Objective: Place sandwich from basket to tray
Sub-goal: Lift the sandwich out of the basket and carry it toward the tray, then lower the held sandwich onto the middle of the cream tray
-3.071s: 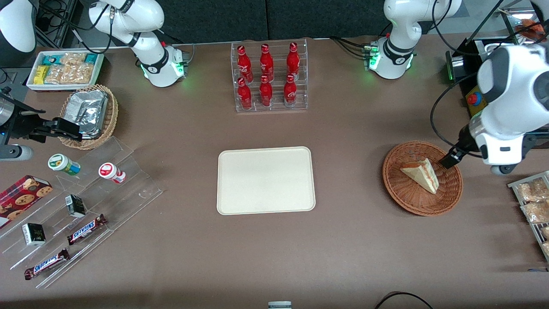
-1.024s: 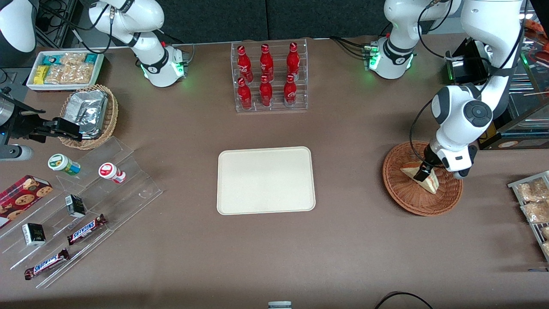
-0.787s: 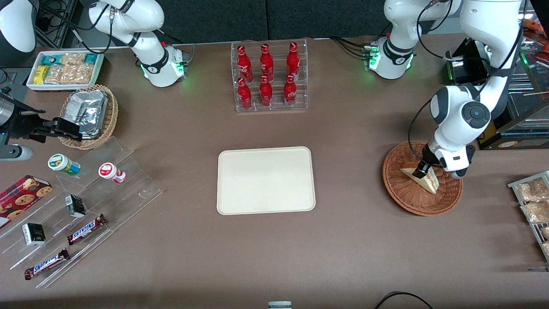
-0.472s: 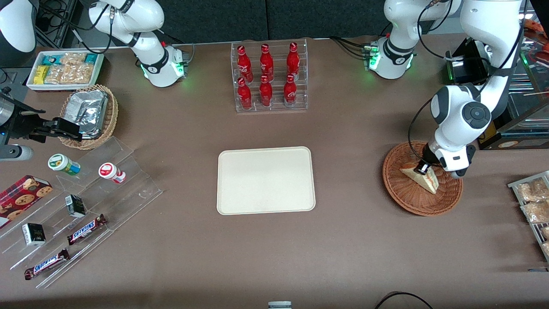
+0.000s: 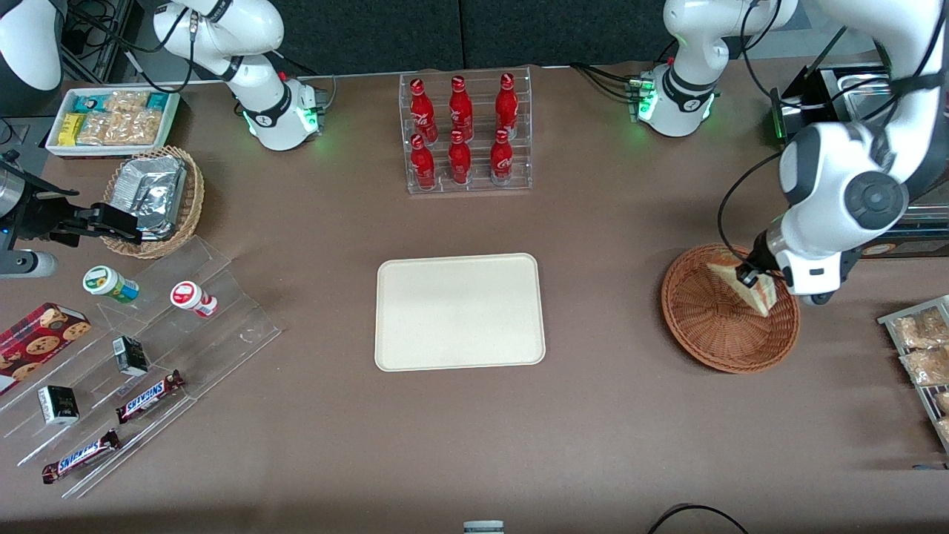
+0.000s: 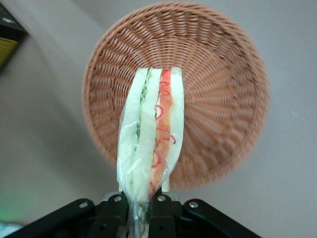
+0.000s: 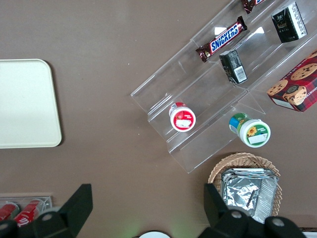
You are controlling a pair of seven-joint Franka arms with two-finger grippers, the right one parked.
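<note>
Right now the left arm's two-finger gripper [image 5: 750, 277] is pinching the small triangular sandwich wedge of pale cream bread with red and green filling [image 5: 758, 288], fingers pressed onto the bread faces at one end, as the left wrist view shows clearly, where the sandwich [image 6: 151, 144] hangs away from the black fingers [image 6: 117, 214] with its layered edge facing the camera. It is lifted clear of the round reddish-brown woven wicker basket [image 5: 712, 326] and hangs over the basket bowl [image 6: 223, 99], over the part of the bowl farther from the front camera (looks fully off the weave, though how high I can't judge). Key relation for the coming move: the flat cream rectangular tray with rounded corners and low rim [image 5: 400, 348] lies well apart from the held sandwich, sideways toward the parked arm's end of the table, at about the same nearness to the front camera, so the carry reads as a mostly straight sideways traverse. The sandwich's long axis runs out from the fingertips, so it probably needs lowering broad-face or edge down without the tip catching the tray rim. Bare brown tabletop [image 5: 608, 311] lies between basket and tray, nothing in the path; the clear acrylic rack of red bottles [image 5: 465, 133] sits farther from the front camera than the tray, off the line. Tray surface looks empty, so landing room is generous. Main risk, as a judgement: the wedge swinging or slipping in a pinch at one end.
</note>
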